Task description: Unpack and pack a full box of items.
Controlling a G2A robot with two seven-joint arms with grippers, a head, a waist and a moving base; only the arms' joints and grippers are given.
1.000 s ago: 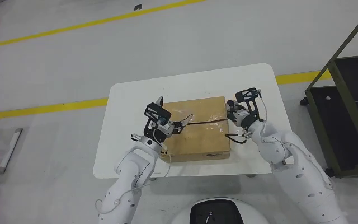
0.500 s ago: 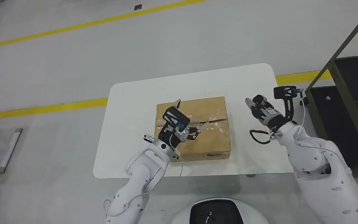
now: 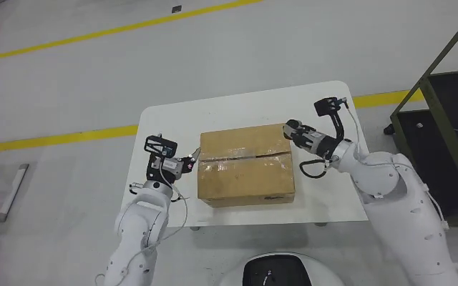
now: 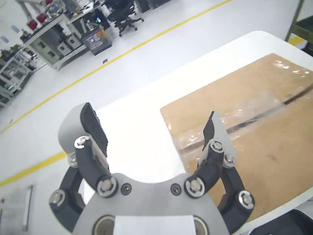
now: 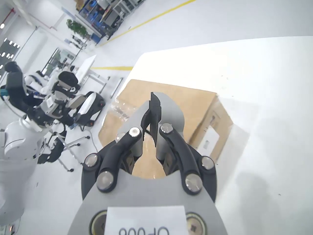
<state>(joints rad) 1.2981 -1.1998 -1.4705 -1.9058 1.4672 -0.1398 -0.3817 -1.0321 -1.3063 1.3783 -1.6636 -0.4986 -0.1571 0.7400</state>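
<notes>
1. We see the cardboard box [image 3: 247, 164] lying flat near the middle of the white surface [image 3: 236, 107], its longer sides running across in front of the robot.
2. The box is shut. A dark seam [image 3: 247, 151] crosses its top from one short side to the other, and glossy clear tape [image 4: 247, 108] lies along that seam.
3. The left hand [image 3: 192, 161] hangs over bare surface on the robot's left of the box, just beside the short side and near the seam's end.
4. In its own wrist view we find the left hand [image 4: 151, 121] spread wide, its ridged black pads [image 4: 94, 125] well apart with nothing between them. One fingertip stands in front of the box's edge, and we cannot tell whether it touches the cardboard.
5. The right hand [image 3: 288, 131] sits at the opposite short side, by the far right corner of the box's top.
6. From its wrist view the right hand [image 5: 154, 103] is closed and empty, its fingers pressed together and pointing across the top of the box. We cannot tell whether it touches the box.
7. A pale label [image 5: 210, 139] shows on one upright side of the box.
8. Beyond the surface we note a yellow line [image 3: 143, 25] painted on the floor. A dark green metal rack [image 3: 429, 107] stands off the surface's right end.
</notes>
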